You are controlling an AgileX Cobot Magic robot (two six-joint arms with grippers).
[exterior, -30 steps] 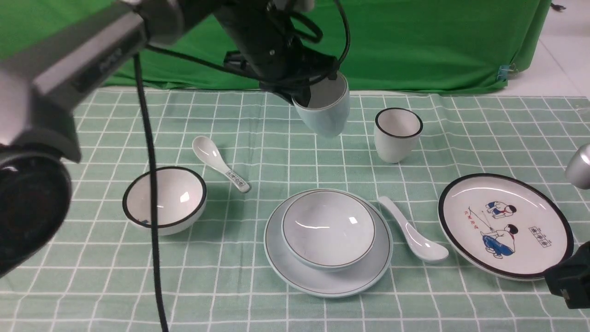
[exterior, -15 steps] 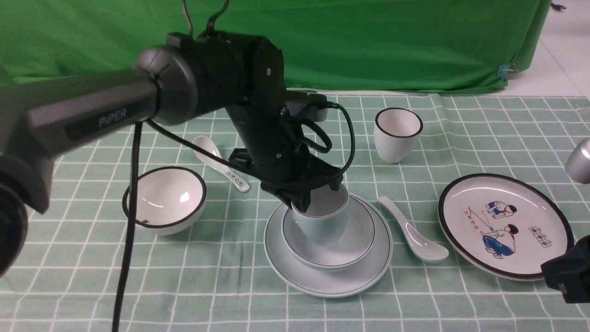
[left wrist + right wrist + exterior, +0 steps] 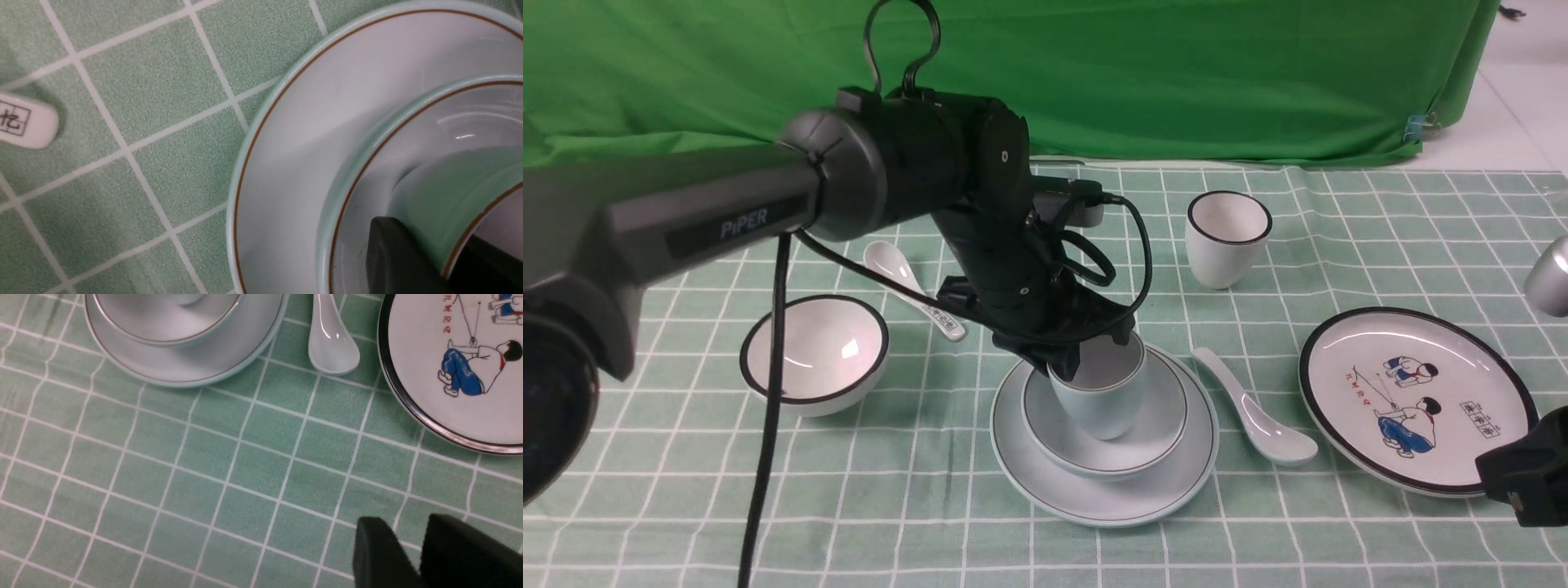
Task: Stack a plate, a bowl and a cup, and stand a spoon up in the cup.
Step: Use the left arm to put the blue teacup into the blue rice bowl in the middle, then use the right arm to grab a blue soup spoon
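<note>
The pale blue cup sits slightly tilted inside the pale grey-blue bowl, which rests on the blue-green plate. My left gripper comes down on the cup's near-left rim and is shut on it. In the left wrist view one of the fingers lies against the cup outside the wall, the other inside. The plain white spoon lies on the cloth just right of the plate. My right gripper hovers at the front right, open and empty, with checked cloth showing past its gripper tips.
A black-rimmed white bowl stands at the left, with a marked spoon behind it. A black-rimmed white cup stands at the back. A cartoon plate lies at the right, close to my right gripper.
My left arm has brought the cup down from high over the table's back into the bowl, then shifted it a little to the right. The right arm has barely moved.
</note>
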